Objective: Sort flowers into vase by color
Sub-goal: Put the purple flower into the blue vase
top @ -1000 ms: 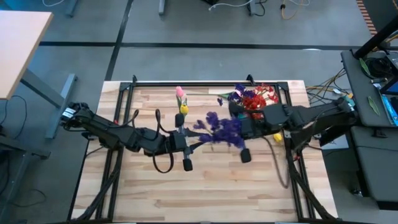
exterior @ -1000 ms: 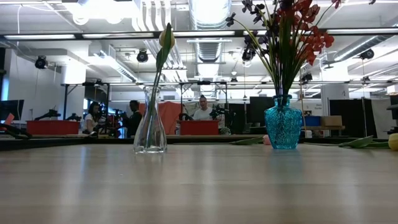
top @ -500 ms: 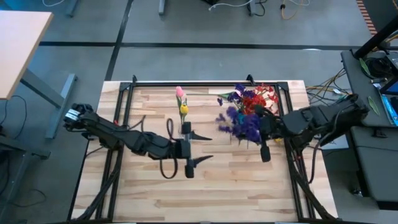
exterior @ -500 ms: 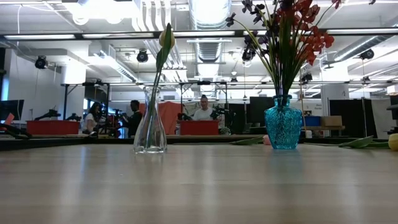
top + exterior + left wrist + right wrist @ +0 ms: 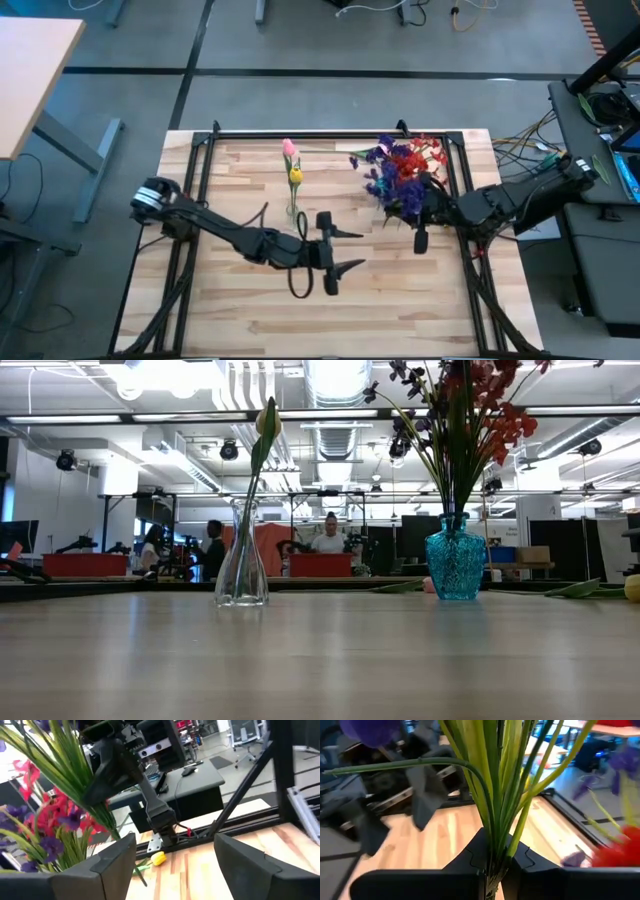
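My right gripper (image 5: 415, 222) (image 5: 495, 870) is shut on a purple blossom spray (image 5: 385, 190), held right beside the teal vase (image 5: 455, 565). That vase holds red and purple sprays (image 5: 412, 158). A clear glass vase (image 5: 241, 570) (image 5: 292, 210) holds a pink tulip (image 5: 289, 149) and a yellow tulip (image 5: 296, 176). My left gripper (image 5: 345, 252) (image 5: 175, 865) is open over the table's middle and touches nothing. A loose yellow tulip bud (image 5: 158, 858) lies on the table near the right arm. My right gripper pinches the purple spray's bundled green stems (image 5: 496, 837) between its two fingers. It comes in from the table's right, with the fingers across the stems. The spray is lifted clear of the table, and its stems and leaves fan out beyond the fingers.
The black frame rail (image 5: 330, 133) runs along the far edge, with side rails at left and right. Bare wood (image 5: 300, 310) lies toward the near edge. A pink bud (image 5: 428, 585) and green leaves (image 5: 580, 589) lie on the table beside the teal vase. People sit in the room beyond.
My right gripper has carried the purple spray from the table's middle toward the right and far side, up against the teal vase's bouquet. My left gripper has moved toward the right and slightly toward the near edge.
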`<action>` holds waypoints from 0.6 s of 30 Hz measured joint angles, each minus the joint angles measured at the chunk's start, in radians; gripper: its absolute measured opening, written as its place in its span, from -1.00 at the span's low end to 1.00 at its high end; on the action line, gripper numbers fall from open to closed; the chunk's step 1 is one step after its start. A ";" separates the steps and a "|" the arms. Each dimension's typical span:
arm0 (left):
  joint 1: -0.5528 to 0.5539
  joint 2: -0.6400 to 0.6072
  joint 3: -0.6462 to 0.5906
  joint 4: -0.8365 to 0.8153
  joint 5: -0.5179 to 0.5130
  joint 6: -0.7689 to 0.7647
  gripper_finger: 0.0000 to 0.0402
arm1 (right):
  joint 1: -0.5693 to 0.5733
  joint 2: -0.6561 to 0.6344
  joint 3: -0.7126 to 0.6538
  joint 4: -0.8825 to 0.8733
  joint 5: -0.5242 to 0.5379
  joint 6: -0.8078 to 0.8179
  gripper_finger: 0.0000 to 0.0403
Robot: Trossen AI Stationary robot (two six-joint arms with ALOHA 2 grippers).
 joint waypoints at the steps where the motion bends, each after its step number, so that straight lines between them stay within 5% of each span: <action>1: 0.006 0.016 0.000 0.019 0.000 -0.002 0.26 | 0.000 -0.011 -0.014 0.007 0.010 0.000 -0.91; 6: 0.024 0.101 0.000 0.139 -0.053 -0.008 0.34 | 0.000 -0.061 -0.038 0.003 0.007 0.009 -0.91; 14: 0.032 0.250 0.001 0.397 -0.381 0.017 0.60 | 0.031 -0.091 -0.038 -0.026 -0.061 0.026 -0.91; 18: 0.026 0.286 0.001 0.399 -0.339 0.042 0.73 | 0.063 -0.093 -0.038 -0.028 -0.060 0.033 -0.91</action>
